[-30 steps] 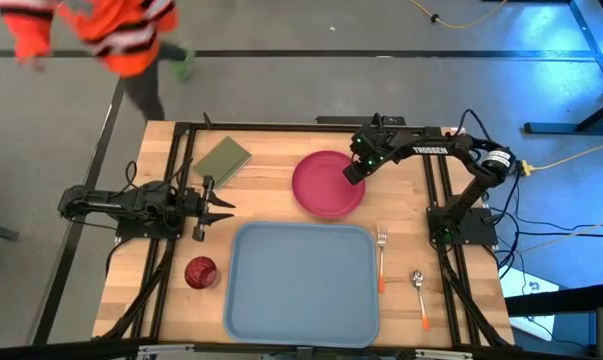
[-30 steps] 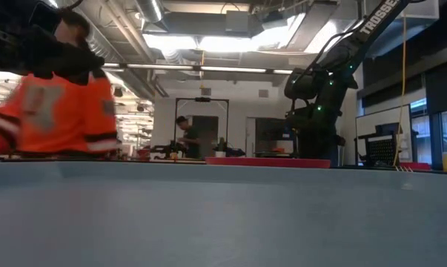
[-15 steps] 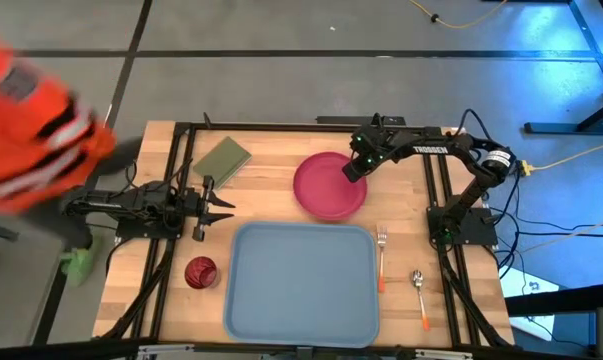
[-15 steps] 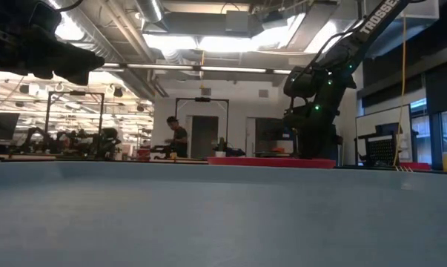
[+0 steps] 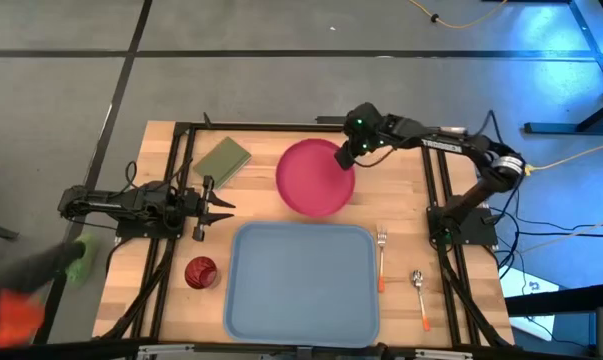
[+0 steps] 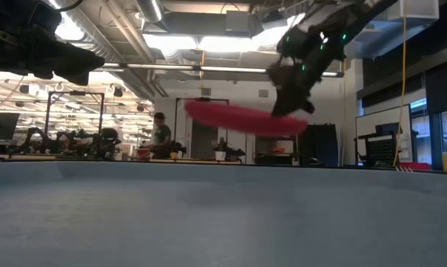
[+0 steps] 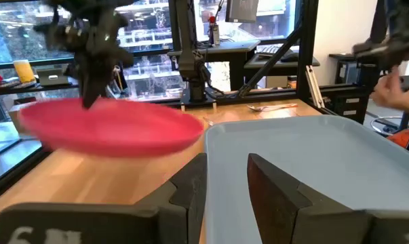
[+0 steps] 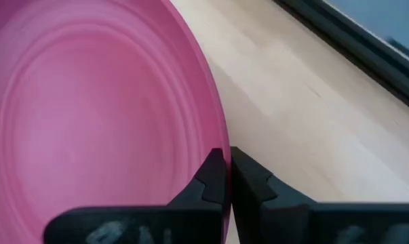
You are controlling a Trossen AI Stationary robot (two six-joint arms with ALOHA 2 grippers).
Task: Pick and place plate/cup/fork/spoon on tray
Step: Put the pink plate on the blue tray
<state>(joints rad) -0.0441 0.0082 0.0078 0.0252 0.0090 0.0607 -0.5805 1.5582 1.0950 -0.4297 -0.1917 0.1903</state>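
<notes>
Right gripper (image 5: 347, 158) fingers pinch the rim of the round pink-red plastic plate (image 5: 314, 177), held off the wooden table (image 5: 411, 225). Left gripper (image 5: 219, 208) waits, fingers apart, holding nothing. Light blue rectangular plastic tray (image 5: 301, 280) holds nothing; cup (image 5: 200, 271), fork (image 5: 381, 256), spoon (image 5: 420, 295) not yet moved.

Hidden, cropped and blurred parts

In your right wrist view the plate (image 8: 89, 115) runs off the frame; the low view smears it, and the tray (image 6: 223, 215) wall blocks the tabletop. A blurred person (image 5: 21, 290) is cut at the high view's corner.

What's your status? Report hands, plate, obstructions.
Right hand shut on plate rim, plate airborne. Left hand open, waiting beside tray. Nothing lying on tray.
</notes>
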